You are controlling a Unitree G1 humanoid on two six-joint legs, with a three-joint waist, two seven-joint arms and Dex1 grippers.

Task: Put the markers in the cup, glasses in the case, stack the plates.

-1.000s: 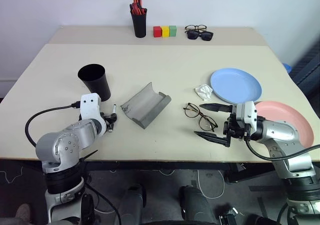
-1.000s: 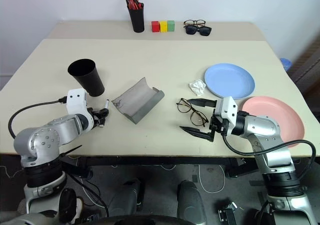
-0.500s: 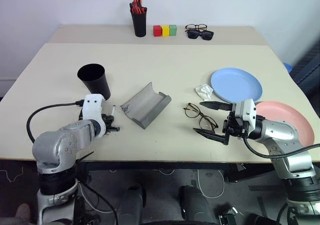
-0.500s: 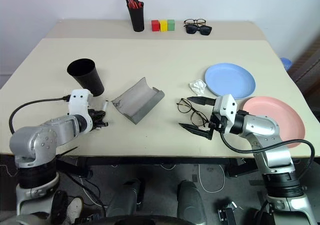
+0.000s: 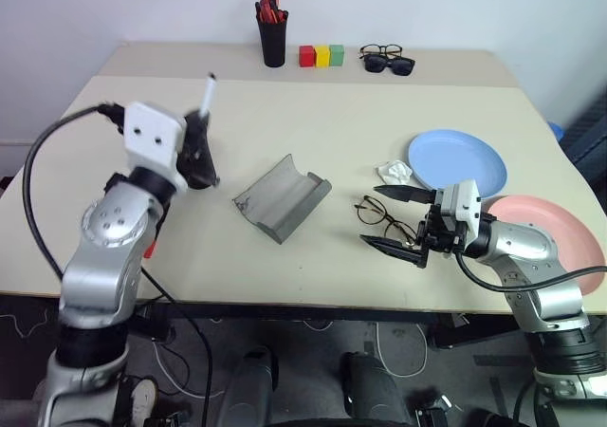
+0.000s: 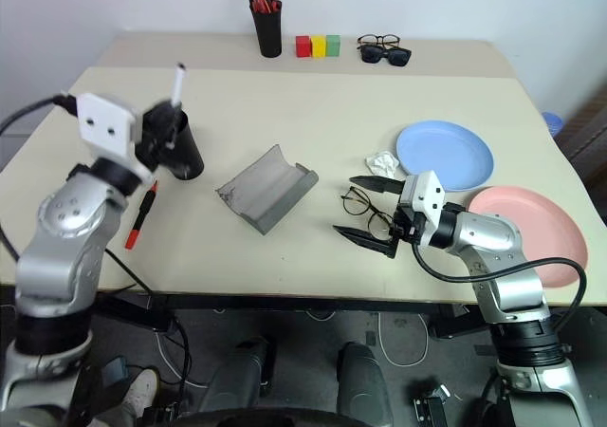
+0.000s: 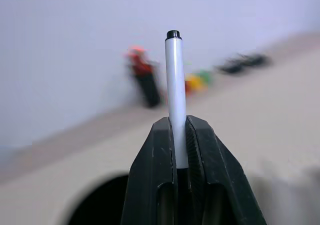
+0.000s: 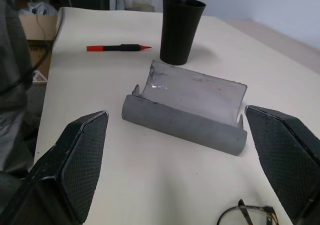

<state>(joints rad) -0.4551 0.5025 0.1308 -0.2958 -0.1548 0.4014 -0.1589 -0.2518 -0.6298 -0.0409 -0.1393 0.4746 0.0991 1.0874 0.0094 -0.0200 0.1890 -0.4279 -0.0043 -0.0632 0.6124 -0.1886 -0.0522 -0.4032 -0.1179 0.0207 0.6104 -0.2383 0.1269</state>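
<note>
My left gripper point(image 7: 178, 122) is shut on the white marker point(image 7: 174, 85) and holds it upright in the air, just above the near rim of the black cup point(image 6: 183, 154). The red marker point(image 6: 140, 216) lies on the table beside that cup. An open grey case point(image 5: 283, 197) rests mid-table. To its right, the wire-rimmed glasses point(image 5: 384, 220) lie on the table below my right gripper point(image 6: 344, 205), which is open and touches nothing. The blue plate point(image 5: 458, 161) and the pink plate point(image 5: 550, 242) sit apart at the right.
A crumpled white scrap point(image 5: 395, 172) lies by the blue plate. At the far edge stand a narrow black cup of red pens point(image 5: 273, 38), coloured blocks point(image 5: 322, 56), and sunglasses point(image 5: 394, 64) with another pair of glasses.
My left gripper closed on the white marker at the table, then rose with it and turned it upright by the cup. The red marker is now uncovered. The right arm held still.
</note>
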